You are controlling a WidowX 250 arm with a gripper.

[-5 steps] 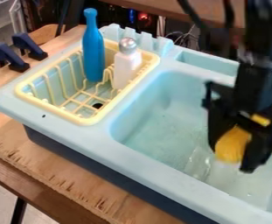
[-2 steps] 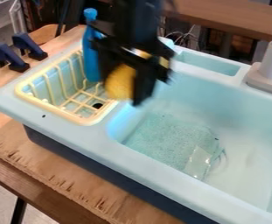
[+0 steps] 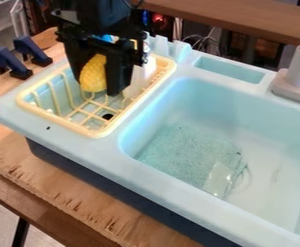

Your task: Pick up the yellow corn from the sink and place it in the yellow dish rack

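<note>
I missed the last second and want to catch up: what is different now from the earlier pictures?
The end effector has moved from over the sink basin to over the yellow rack, carrying the yellow object along. Nothing was visibly let go. The rack and the clear packet in the basin stayed put.

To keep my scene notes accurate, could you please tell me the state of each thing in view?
Gripper: closed on the yellow toy, over the drying rack.
Yellow toy: held, roughly upright.
Drying rack: upright.
White bottle: upright, partly hidden.
Clear packet: lying in the basin.
Blue clamps: cannot tell whether tight.
</note>
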